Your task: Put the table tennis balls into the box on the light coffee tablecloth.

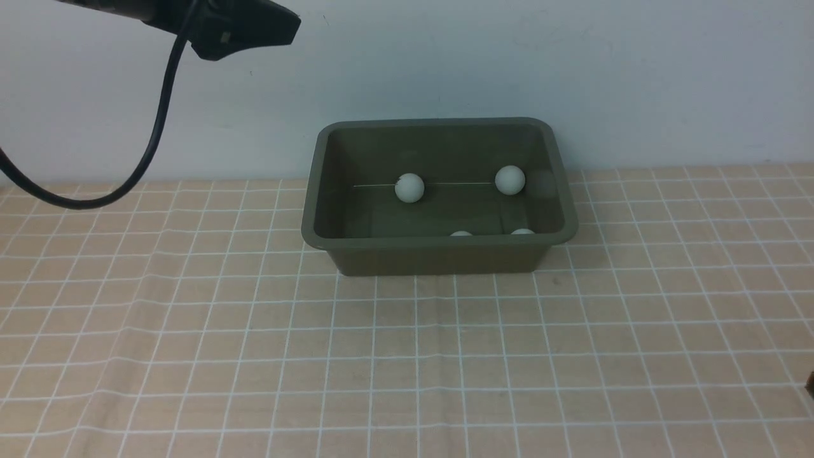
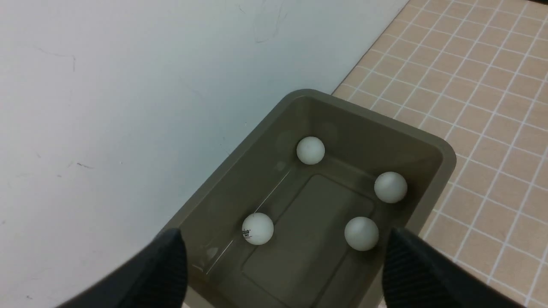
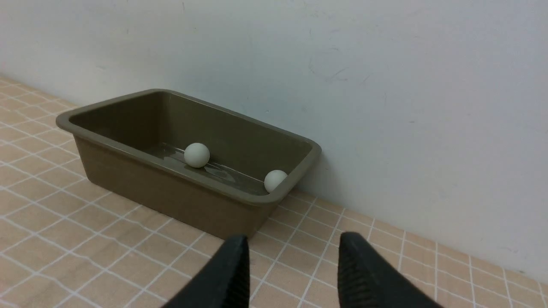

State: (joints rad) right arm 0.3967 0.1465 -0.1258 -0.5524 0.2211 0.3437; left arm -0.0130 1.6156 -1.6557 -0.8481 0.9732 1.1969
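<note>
The box (image 1: 439, 251) looks like smooth olive plastic with a faint sheen inside. The balls (image 2: 257, 229) are matte white. The tablecloth (image 1: 407, 356) is soft, slightly wrinkled woven cloth.

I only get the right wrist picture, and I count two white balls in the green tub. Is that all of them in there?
Observer: No. The left wrist view shows four table tennis balls in the box; its near wall hides two of them from you.
Operator: Are they all plain white?
Observer: Not quite. One ball carries a small dark printed logo.
Operator: Is the other arm holding a ball?
Observer: No. The left gripper hangs above the box, open and empty.
</note>
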